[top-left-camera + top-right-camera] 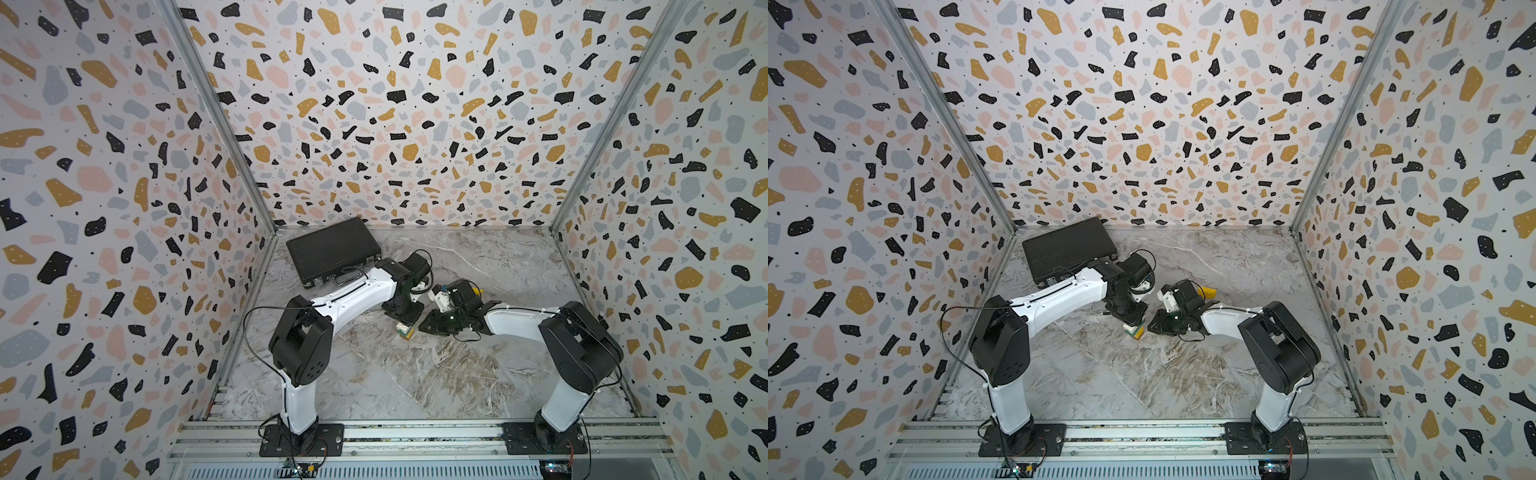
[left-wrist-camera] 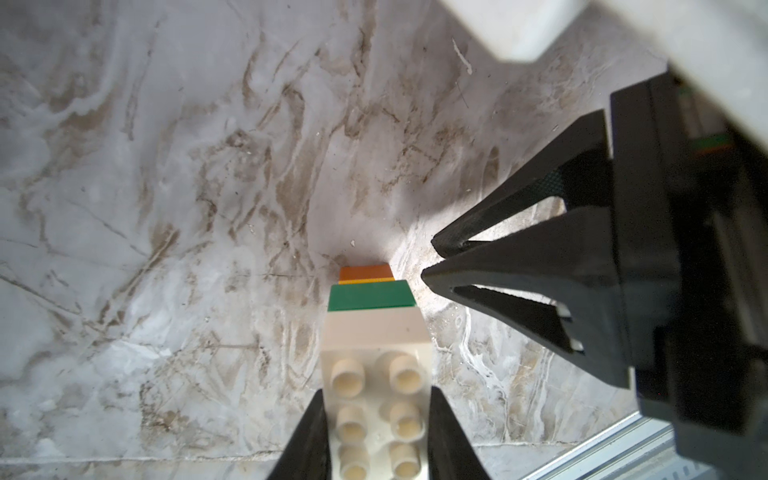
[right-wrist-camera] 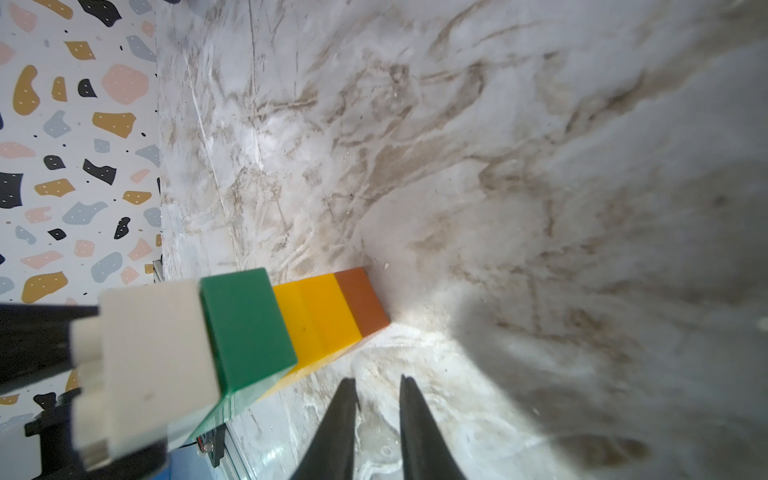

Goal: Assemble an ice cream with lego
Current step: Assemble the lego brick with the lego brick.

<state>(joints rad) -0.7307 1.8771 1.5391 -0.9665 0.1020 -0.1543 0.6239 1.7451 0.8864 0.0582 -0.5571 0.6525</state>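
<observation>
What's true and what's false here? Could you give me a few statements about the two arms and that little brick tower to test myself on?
1. The left gripper has its fingers on either side of the white brick that tops the brick stack. True.
2. The brick stack lies on its side. False: it stands upright on the marble table, with the orange-brown brick at the bottom.
3. The right gripper holds a yellow brick. False: nothing is between its jaws. A loose yellow brick lies on the table behind that arm.
4. The green brick sits directly under the white one. True.
5. A black case lies near the far wall. True.
</observation>
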